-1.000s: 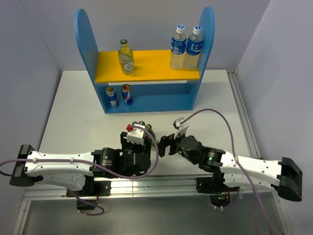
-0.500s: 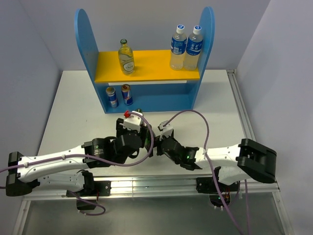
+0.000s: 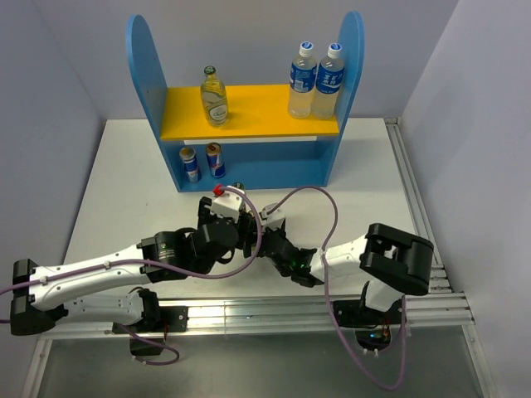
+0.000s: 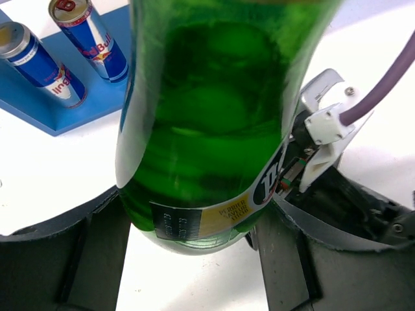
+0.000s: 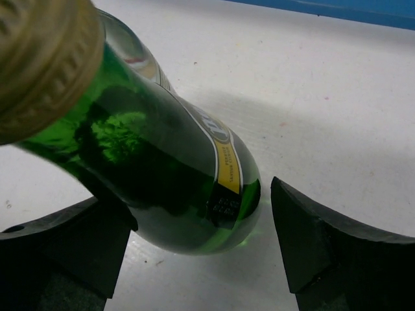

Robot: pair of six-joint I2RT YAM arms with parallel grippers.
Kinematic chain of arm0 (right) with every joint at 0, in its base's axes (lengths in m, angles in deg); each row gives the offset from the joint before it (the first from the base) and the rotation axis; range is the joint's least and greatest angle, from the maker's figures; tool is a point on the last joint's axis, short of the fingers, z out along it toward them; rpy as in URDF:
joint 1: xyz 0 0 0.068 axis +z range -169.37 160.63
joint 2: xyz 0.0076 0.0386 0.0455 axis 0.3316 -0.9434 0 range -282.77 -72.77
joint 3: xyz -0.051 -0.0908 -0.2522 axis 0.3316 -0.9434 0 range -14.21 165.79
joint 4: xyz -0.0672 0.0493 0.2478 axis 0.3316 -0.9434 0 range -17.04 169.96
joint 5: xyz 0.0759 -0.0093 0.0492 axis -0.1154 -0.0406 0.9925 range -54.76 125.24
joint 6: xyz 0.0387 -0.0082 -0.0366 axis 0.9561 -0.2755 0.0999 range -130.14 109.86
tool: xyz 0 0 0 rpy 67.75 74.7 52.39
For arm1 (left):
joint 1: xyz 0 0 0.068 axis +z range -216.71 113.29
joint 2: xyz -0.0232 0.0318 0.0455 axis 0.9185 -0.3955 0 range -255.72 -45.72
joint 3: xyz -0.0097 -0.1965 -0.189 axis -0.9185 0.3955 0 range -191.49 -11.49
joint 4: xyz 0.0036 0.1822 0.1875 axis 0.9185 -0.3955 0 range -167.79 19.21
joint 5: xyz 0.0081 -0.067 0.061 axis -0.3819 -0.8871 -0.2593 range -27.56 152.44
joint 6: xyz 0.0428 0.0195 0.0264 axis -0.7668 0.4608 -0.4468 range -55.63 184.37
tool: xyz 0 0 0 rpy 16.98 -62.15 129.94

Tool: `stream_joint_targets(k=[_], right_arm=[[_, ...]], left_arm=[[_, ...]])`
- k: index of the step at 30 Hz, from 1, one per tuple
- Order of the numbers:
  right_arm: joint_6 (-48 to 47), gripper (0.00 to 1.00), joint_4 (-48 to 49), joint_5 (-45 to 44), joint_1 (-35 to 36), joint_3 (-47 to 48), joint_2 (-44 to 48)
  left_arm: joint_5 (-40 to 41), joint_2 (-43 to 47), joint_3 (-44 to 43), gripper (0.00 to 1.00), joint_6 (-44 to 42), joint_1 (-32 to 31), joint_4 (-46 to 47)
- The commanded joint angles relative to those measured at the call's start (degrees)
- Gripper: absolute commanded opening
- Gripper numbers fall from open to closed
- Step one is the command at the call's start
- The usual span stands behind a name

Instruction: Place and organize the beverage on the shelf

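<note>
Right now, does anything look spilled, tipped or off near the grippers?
Nothing spilled or toppled. Only oddity: crowding. The left gripper clamps a green bottle, with the right gripper's white bracket close beside it.

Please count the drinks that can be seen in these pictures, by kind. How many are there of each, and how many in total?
Green glass bottles: 2
Clear glass bottle: 1
Blue-and-silver cans: 2
Plastic bottles with blue labels: 2
Total: 7
</note>
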Motion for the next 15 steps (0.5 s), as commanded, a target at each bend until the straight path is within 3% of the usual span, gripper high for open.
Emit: stream_joint_targets(k=[1,5,8,11,12,15], right_arm=[[-0.64,0.83,7.74,-4.65,0.45,1.73,-3.02],[-1.61,0.72,10.55,-5.70,0.28,2.51,-6.63],[-1.70,0.59,12.40,-6.75,0.19,2.43,-8.30],[-1.96,0.35,13.81,-7.72,0.10,2.08,-9.01],[-1.88,0.16,13.55,-7.99,-0.16,2.08,-8.92],[-1.26,0.00,11.97,-9.83,-0.42,1.64,-7.96]], left_arm=[[1.50,3.45,-2.64,0.00,-1.53,0.46,7.28],[1.32,4.33,-2.02,0.00,-1.26,0.63,6.84],[1.41,4.77,-1.93,0.00,-1.09,0.63,6.58],[1.41,4.68,-1.58,0.00,-0.91,0.63,6.40],[1.32,4.77,-1.32,0.00,-0.91,0.63,6.49],[1.15,4.60,-0.70,0.00,-0.73,0.63,7.19]])
